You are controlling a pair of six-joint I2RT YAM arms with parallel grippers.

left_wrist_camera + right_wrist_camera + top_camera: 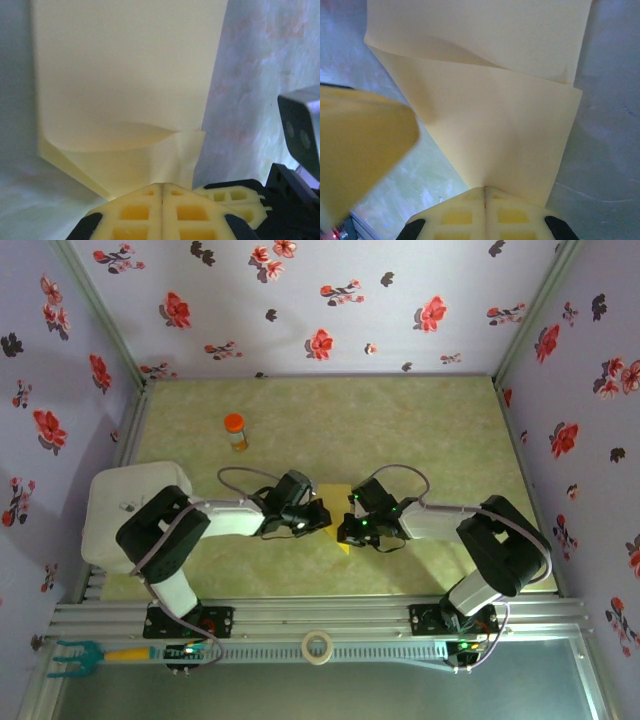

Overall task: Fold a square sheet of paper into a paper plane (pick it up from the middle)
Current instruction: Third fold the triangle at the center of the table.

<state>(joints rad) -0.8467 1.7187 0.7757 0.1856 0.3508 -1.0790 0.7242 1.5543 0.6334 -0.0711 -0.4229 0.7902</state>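
Field note: I read this as a lab test booth, not a home. Flower-print panels (300, 300) wall three sides, held in bare aluminium posts (535, 310). A slotted aluminium rail (330, 612) carries the left arm's base (190, 622) and the right arm's base (455, 620). A tape roll (318, 646) lies on the front ledge.

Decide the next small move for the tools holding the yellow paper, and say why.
Probably press the paper fold flat against the table: the left tool and right tool are both shut on it, and its folded flap curls loose.
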